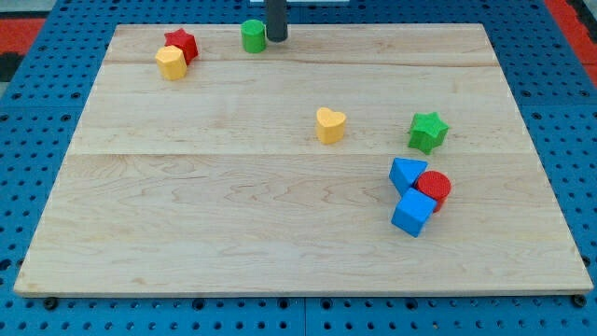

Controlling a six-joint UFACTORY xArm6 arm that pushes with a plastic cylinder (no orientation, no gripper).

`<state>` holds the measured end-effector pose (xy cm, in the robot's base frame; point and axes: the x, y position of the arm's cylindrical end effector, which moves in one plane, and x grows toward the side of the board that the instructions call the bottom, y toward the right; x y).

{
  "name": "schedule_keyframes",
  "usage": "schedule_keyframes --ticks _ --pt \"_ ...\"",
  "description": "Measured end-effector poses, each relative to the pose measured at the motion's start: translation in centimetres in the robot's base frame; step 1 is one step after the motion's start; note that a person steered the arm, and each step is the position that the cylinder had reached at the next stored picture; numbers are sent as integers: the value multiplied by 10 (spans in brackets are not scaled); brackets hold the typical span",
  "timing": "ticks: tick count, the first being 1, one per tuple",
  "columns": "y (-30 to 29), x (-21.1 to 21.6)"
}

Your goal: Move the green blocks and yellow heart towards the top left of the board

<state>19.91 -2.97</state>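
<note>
- My tip point(277, 39) sits at the far edge, just right of the green cylinder point(253, 36)
- No jaws here, only a rod
- Yellow heart point(330, 125) mid-board; green star point(428, 132) to its right

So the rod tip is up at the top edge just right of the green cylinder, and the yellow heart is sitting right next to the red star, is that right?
Not quite. The camera view shows the yellow heart alone near the board's middle; the block touching the red star is a yellow hexagon. The rest holds: my tip is at the top edge, just right of the green cylinder.
</note>
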Motion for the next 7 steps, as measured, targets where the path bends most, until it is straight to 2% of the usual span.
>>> schedule_keyframes --ticks 1,2,3,4,5,6,7 --pt "-18 -5" --pt "-58 26" --pt "-84 37" --pt "-28 41" --pt "84 57" --pt "178 87" --pt "229 121"
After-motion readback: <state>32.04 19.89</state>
